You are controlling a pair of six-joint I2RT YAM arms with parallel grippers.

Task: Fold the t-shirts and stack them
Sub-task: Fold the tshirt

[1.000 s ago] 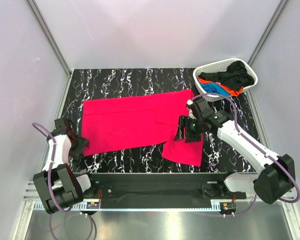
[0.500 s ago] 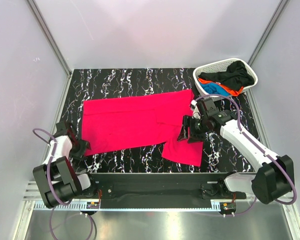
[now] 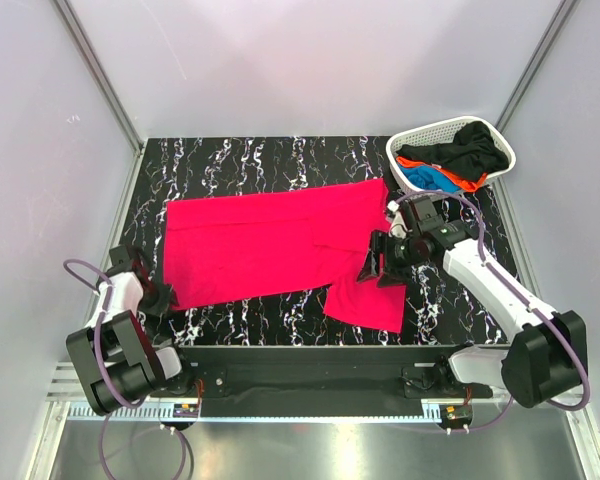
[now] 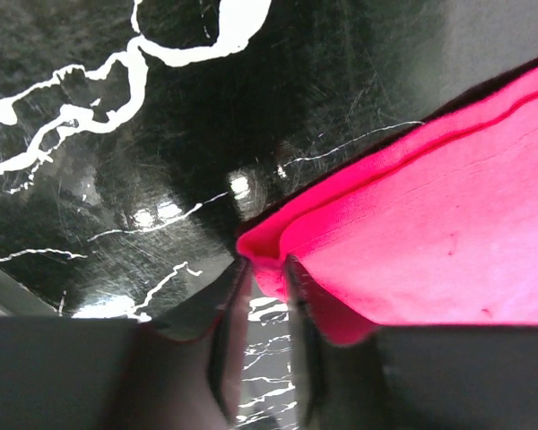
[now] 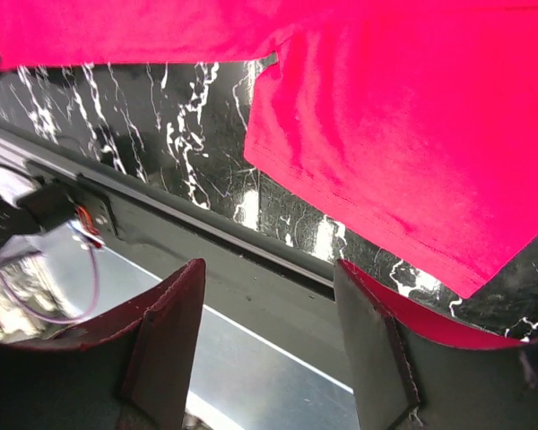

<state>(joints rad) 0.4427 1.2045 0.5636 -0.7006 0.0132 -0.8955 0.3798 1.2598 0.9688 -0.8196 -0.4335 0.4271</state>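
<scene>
The large pinkish-red t-shirt (image 3: 270, 245) lies spread flat on the black marble table, one sleeve (image 3: 365, 300) towards the near edge. My left gripper (image 3: 163, 297) is at the shirt's near-left corner. In the left wrist view its jaws (image 4: 262, 264) stand nearly together on the folded corner of the red cloth (image 4: 412, 233). My right gripper (image 3: 375, 262) hovers open over the shirt's right part. In the right wrist view (image 5: 267, 269) it holds nothing, with the sleeve (image 5: 386, 161) below. The black (image 3: 470, 150), blue (image 3: 427, 178) and orange (image 3: 465, 185) t-shirts lie bunched in the basket.
The white lattice basket (image 3: 430, 127) stands at the table's back right corner. The table's near edge rail (image 5: 251, 269) runs just below the sleeve. White walls close in on the left, back and right.
My left gripper has lowered at the shirt's near-left corner. My right gripper has shifted slightly right over the shirt. The shirt has not visibly moved.
</scene>
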